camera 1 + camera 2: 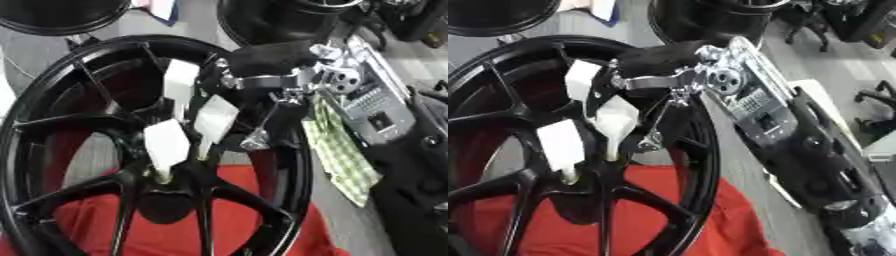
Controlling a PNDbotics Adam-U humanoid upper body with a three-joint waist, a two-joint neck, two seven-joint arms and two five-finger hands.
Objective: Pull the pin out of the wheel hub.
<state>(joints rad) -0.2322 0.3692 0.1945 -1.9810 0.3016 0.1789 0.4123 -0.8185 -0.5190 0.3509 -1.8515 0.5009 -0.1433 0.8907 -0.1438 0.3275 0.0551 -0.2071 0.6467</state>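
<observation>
A large black spoked wheel (pixel 52 100) stands tilted before me, its hub (pixel 166 200) low in the middle. My right hand (pixel 214 120) comes in from the upper right over the rim on a black and silver arm (pixel 737 95). Its black and silver fingers (pixel 166 142) reach over the wheel, spread apart and fairly straight. A white block sits on a small pale yellowish thing, seemingly the pin (pixel 163 175), just above the hub. I cannot see any finger curled round it. My left hand shows in neither view.
A red cloth (pixel 254 180) lies under the wheel. To its right a green checked cloth (pixel 346 160) rests on the grey floor. Two more black wheels (pixel 61 17) stand at the top, with black chair bases (pixel 877 110) at the far right.
</observation>
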